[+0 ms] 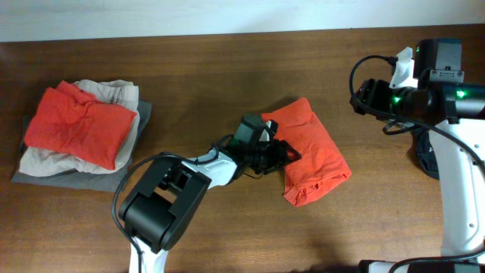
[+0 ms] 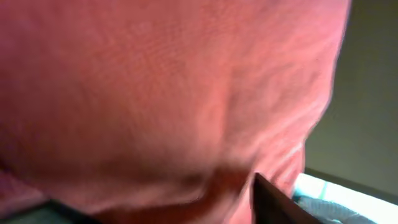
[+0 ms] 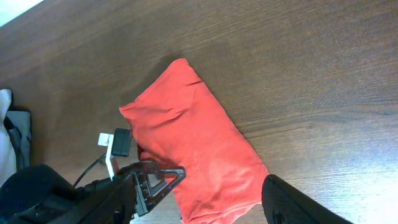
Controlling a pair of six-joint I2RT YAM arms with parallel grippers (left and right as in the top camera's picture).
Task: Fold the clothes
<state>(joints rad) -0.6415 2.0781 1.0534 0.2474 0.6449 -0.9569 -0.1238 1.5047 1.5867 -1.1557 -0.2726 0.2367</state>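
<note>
At the left of the table [image 1: 227, 68] we see a stack of folded clothes [image 1: 79, 125], a red piece on top of beige and grey ones. Right of centre lies the orange-red T-shirt [image 1: 314, 148], folded into a rumpled slab flat on the wood. The left gripper [image 1: 282, 155] sits at its left edge, touching the cloth. Red fabric fills its own camera, and we cannot tell whether its fingers pinch anything. At the far right the right gripper [image 1: 364, 97] hangs above the table, apart from the shirt, fingers spread wide.
</note>
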